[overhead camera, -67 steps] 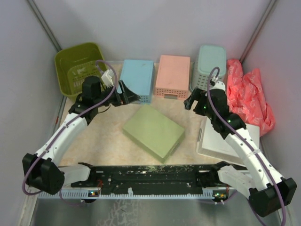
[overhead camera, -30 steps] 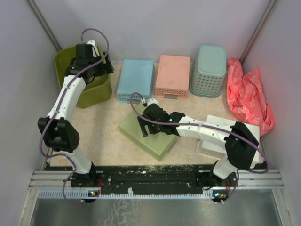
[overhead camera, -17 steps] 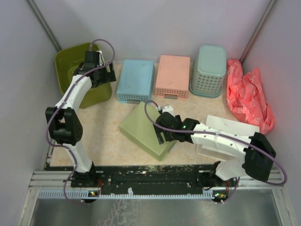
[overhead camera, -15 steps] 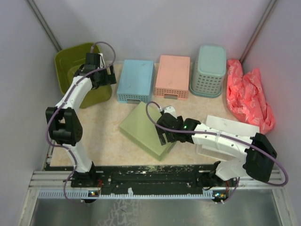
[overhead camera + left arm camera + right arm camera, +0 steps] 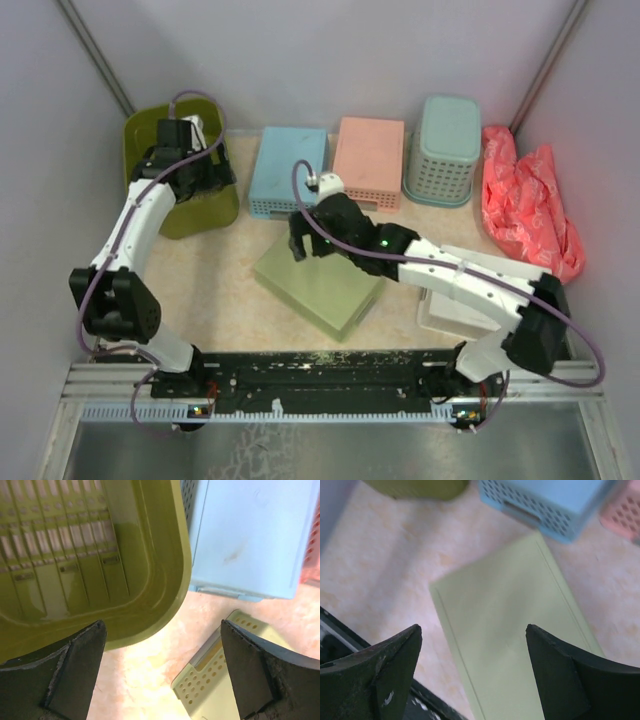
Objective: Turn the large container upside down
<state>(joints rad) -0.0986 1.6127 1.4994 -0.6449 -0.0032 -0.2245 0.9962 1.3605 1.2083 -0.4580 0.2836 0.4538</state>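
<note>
The large container [image 5: 198, 214] is an olive-green tub standing open side up at the back left. In the left wrist view its slotted bottom and thick rim [image 5: 182, 575] fill the upper left. My left gripper [image 5: 203, 178] hovers over the tub's near right corner. It is open and empty [image 5: 162, 667], with the rim corner and bare floor between its fingers. My right gripper [image 5: 298, 243] is open and empty [image 5: 472, 675] above the far left part of the flat pale-green tray [image 5: 520, 620].
A blue bin [image 5: 290, 170], a pink bin [image 5: 367, 160] and a teal lattice basket [image 5: 445, 150] stand upside down along the back. The pale-green tray [image 5: 330, 290] lies mid-table. A white box [image 5: 500, 270] and red bag [image 5: 525, 200] are at the right.
My right gripper has moved from the tray's near right side up to its far left corner. My left gripper has shifted slightly left and nearer over the tub's corner.
</note>
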